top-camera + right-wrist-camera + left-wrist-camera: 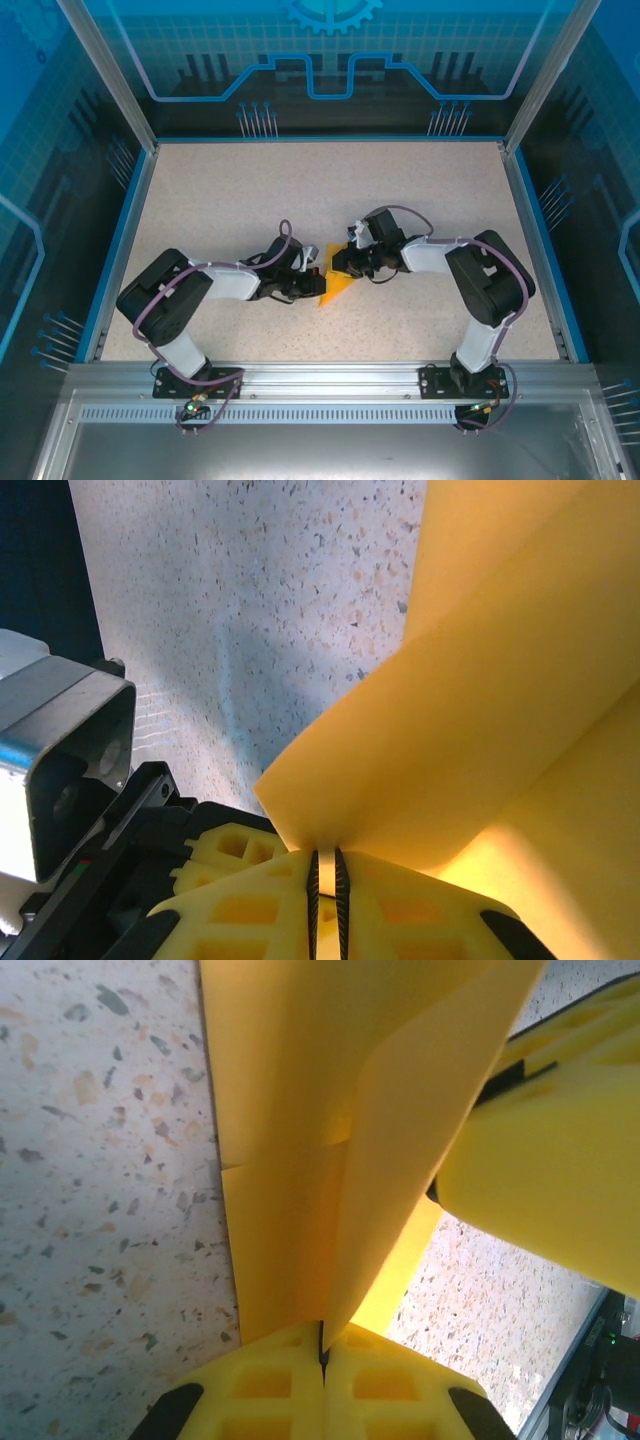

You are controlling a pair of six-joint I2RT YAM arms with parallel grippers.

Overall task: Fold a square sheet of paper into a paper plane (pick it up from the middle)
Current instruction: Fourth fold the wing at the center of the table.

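While the left end effector (322,1348) and right end effector (325,868) each clamp the square sheet of paper (338,290), partly raised over the middle of the worktop (420,200), a fold is under way; next, probably, pressing its crease flat.

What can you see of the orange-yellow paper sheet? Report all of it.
The paper sheet is thin, matte, orange-yellow and partly folded into overlapping layers with sharp creases. It sits between the two arms over the speckled table, with one pointed end towards the near edge. The left gripper is shut on one edge, and the layers fan away from its fingers. The right gripper appears to pinch another edge, its jaws almost closed.
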